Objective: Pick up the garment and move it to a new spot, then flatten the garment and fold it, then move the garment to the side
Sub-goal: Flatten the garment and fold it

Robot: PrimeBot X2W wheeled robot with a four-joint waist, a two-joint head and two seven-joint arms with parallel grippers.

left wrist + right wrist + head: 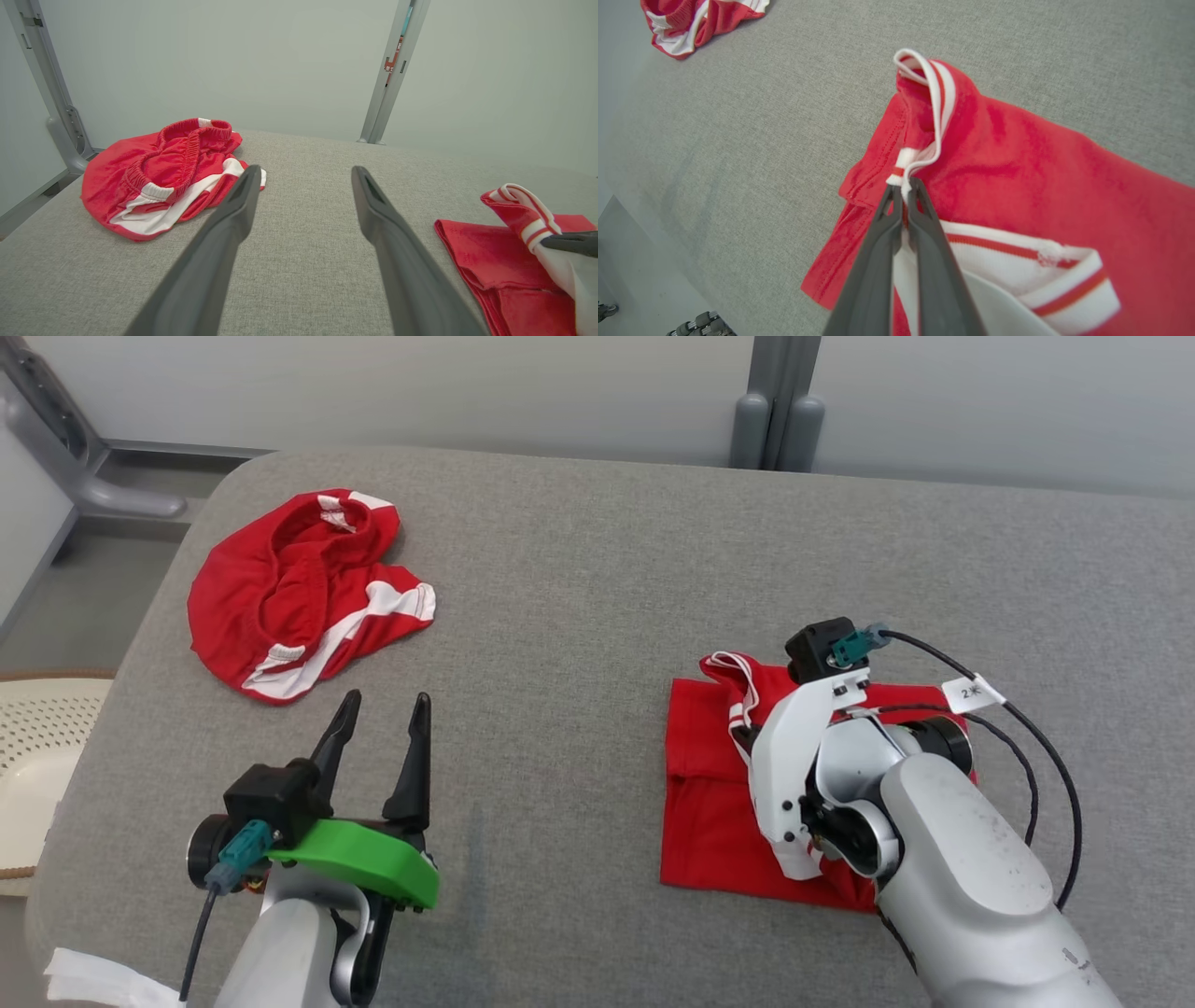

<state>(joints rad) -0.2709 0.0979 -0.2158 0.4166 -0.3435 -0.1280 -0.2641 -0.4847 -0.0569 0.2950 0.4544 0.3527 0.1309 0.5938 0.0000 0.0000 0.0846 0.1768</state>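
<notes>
Right tool [900,189] clamped on striped trim of folded red garment [1017,158].
Left tool [387,698] spread apart, empty, above the desk [579,569].

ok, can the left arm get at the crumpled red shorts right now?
Probably yes. The crumpled red shorts lie just ahead and to the left of the left arm, whose jaws stand open and empty. Bare grey padding lies between them, with nothing in the way.
</notes>
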